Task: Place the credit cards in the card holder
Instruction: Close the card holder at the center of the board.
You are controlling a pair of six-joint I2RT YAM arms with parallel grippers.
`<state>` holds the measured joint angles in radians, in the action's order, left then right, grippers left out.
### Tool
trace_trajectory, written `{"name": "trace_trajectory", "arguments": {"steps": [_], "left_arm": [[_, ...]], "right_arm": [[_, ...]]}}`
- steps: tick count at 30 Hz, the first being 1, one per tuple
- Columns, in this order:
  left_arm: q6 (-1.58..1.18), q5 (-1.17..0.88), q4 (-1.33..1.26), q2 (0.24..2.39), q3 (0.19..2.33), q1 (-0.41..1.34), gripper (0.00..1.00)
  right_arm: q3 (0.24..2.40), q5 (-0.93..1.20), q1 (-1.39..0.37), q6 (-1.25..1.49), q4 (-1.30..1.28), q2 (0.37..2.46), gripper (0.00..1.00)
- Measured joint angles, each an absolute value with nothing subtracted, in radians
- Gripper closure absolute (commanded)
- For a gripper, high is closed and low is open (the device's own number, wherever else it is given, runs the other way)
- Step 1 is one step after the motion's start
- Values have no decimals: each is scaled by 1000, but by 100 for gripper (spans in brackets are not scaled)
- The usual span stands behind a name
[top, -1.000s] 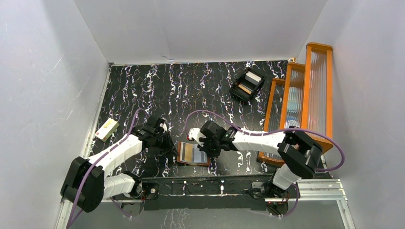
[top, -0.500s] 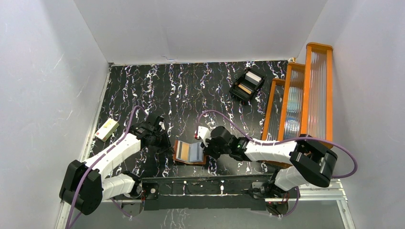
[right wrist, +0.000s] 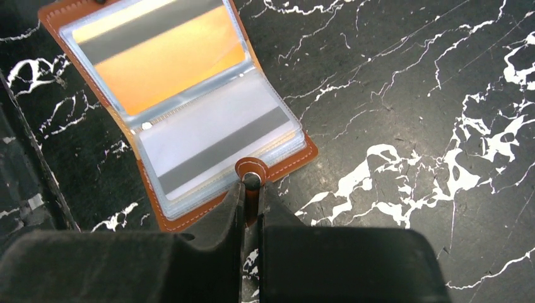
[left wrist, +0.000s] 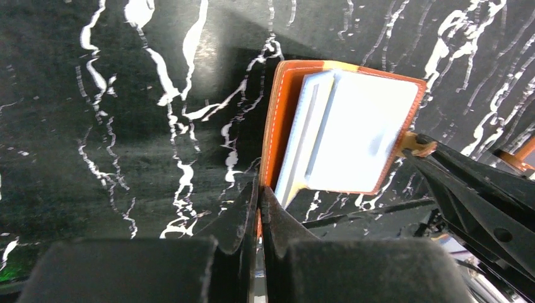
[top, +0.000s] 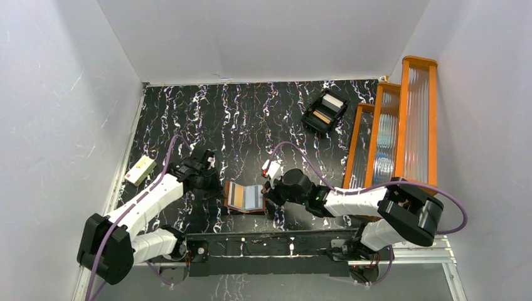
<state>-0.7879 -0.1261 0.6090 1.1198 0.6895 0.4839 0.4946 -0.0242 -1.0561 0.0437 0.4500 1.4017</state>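
Observation:
The card holder (top: 244, 197) lies open on the black marbled table between both grippers, pockets up. A yellow-orange card (right wrist: 170, 60) sits in one clear pocket and a white card with a grey stripe (right wrist: 214, 145) in the other. My left gripper (top: 221, 188) is shut on the left cover edge; in the left wrist view (left wrist: 259, 189) the brown cover (left wrist: 281, 126) runs between its fingertips. My right gripper (top: 268, 192) is shut on the snap tab (right wrist: 251, 173) at the holder's right edge, seen in the right wrist view (right wrist: 252, 189).
A black compartmented tray (top: 325, 111) with cards stands at the back right. Orange ribbed racks (top: 389, 138) line the right side. A cream box (top: 140, 169) lies at the left edge. A black rail (top: 263, 241) runs along the near edge.
The open card holder has shifted left and a little away from the rail, held at both ends. The right gripper has turned and followed it; the left gripper has drawn back slightly.

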Motion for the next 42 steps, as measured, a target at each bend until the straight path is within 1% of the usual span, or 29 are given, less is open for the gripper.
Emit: {"name": "trace_trajectory", "arguments": {"steps": [4,5,9,11,13,19,24,31,42], "left_arm": [[-796,-213,534,1115,681,482,82],[-806,-250,492,1108,670,482,80],[-866,-395,294,1079,585,480,78],[-895,-456,201,1080,536,481,75],[-914,-501,132,1093,503,480,71],[-951,-584,-24,1156,461,482,67],[-951,-587,-85,1214,457,495,63],[-933,-550,-95,1301,459,529,60],[-862,-331,122,1421,610,599,59]], "right_arm": [[493,-18,-1056,50,493,1419,100],[493,-17,-1056,50,503,1425,100],[493,-15,-1056,50,526,1444,100],[493,-15,-1056,50,534,1449,100],[492,-15,-1056,51,548,1449,100],[459,-16,-1056,62,627,1461,100],[425,-17,-1056,80,661,1478,100],[397,-27,-1056,99,721,1478,100],[332,-48,-1056,133,813,1476,100]]}}
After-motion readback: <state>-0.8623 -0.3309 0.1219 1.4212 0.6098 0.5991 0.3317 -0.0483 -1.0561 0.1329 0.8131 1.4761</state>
